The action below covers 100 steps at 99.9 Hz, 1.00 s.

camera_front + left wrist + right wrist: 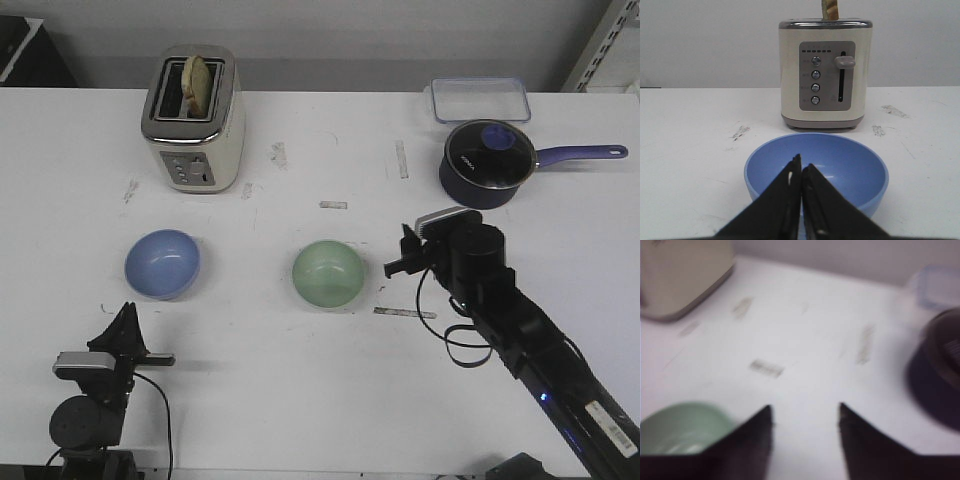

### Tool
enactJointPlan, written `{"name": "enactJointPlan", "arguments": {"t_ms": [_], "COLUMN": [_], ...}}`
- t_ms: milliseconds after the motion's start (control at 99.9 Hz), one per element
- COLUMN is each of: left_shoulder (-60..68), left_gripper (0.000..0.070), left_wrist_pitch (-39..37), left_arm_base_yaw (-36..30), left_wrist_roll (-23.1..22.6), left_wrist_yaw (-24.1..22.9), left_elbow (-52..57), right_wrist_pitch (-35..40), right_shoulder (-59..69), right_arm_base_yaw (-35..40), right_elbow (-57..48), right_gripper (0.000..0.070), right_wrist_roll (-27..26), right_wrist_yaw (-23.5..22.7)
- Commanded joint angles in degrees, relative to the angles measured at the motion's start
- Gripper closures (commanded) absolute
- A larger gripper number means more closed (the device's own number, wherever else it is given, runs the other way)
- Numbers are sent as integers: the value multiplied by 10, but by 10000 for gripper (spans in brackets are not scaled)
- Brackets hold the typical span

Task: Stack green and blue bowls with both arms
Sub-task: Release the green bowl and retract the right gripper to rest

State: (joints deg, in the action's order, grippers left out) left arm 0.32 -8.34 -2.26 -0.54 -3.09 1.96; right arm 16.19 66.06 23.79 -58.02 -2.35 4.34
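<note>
The blue bowl (pixel 162 263) sits on the white table at the left, upright and empty; it fills the left wrist view as the blue bowl (pixel 850 167). The green bowl (pixel 328 274) stands near the table's middle, and the green bowl (pixel 680 427) shows blurred in the right wrist view. My left gripper (pixel 126 312) is shut with nothing in it, just short of the blue bowl's near rim; the left gripper (pixel 802 162) shows its tips together. My right gripper (pixel 398 258) is open, to the right of the green bowl and apart from it; the right gripper (pixel 805 412) holds nothing.
A cream toaster (pixel 194 118) with bread in a slot stands at the back left. A dark navy saucepan (pixel 488 163) with a glass lid and long handle sits at the back right, with a clear lidded box (pixel 480 98) behind it. Tape marks dot the table.
</note>
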Motion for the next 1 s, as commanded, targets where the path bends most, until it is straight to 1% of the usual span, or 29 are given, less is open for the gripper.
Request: {"name": "enactJointPlan", "arguments": {"t_ms": [0, 50, 120, 290, 411, 551, 701, 861, 991], "left_shoulder": [-1, -1, -1, -1, -1, -1, -1, -1, -1], "left_gripper": [698, 698, 698, 698, 698, 698, 698, 698, 698], "left_wrist_pitch": [-7, -7, -7, -7, -7, -7, -7, -7, -7], "left_arm_base_yaw": [0, 0, 0, 0, 0, 0, 0, 0, 0], "left_wrist_roll": [-3, -3, -3, -3, -3, -3, -3, -3, -3], "left_wrist_yaw": [-1, -1, -1, -1, -1, -1, -1, -1, -1], "left_elbow": [-12, -12, -12, -12, -12, -12, -12, -12, -12], "right_wrist_pitch": [-18, -32, -52, -113, -161, -210, -212, -212, -177], "right_shoulder": [-15, -33, -59, -130, -183, -245, -311, -382, -442], "right_arm_base_yaw": [-16, -35, -59, -120, -168, -214, -242, -248, -248], "right_elbow": [14, 30, 54, 128, 193, 272, 338, 394, 402], "right_gripper": [661, 685, 685, 685, 685, 685, 685, 685, 685], "right_wrist_roll": [26, 26, 22, 22, 16, -11, -13, -13, -12], "right_wrist_yaw": [0, 0, -7, -45, -48, -48, -48, -48, -48]}}
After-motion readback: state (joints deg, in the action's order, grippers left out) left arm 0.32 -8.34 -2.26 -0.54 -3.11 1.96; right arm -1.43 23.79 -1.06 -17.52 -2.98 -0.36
